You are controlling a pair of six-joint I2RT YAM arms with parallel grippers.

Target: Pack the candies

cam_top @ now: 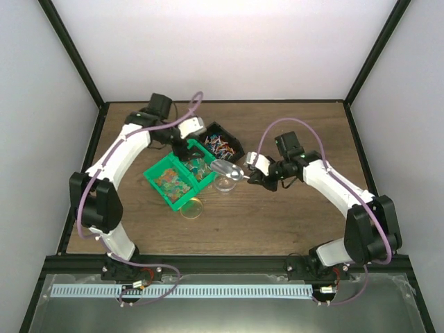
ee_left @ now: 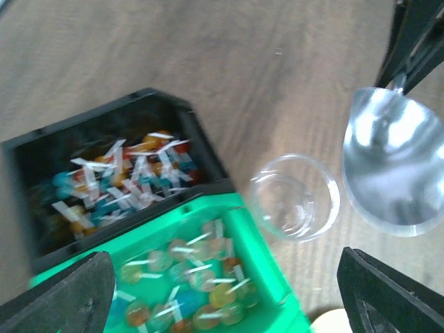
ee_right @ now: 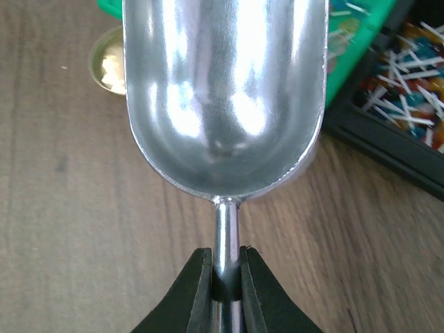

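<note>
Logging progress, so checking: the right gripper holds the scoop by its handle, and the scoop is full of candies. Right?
Not quite. The scoop is empty: the right wrist view shows only bare metal in its bowl. The right gripper does hold it by its handle; the candies lie apart, in the black and green bins.

The green bin (cam_top: 148, 175), black bin (cam_top: 241, 147), clear cup (cam_top: 224, 185) and gold lid (cam_top: 192, 209) are crowding the middle of the table (cam_top: 291, 225). The scoop (cam_top: 227, 170), clamped in the right gripper (cam_top: 251, 176), is hanging just beside the cup's rim, narrowing the approach from the right edge. The left arm (cam_top: 132, 147) is arching over the far-left corner. Bare wood is lying open along the near edge and in the far-right corner.
</note>
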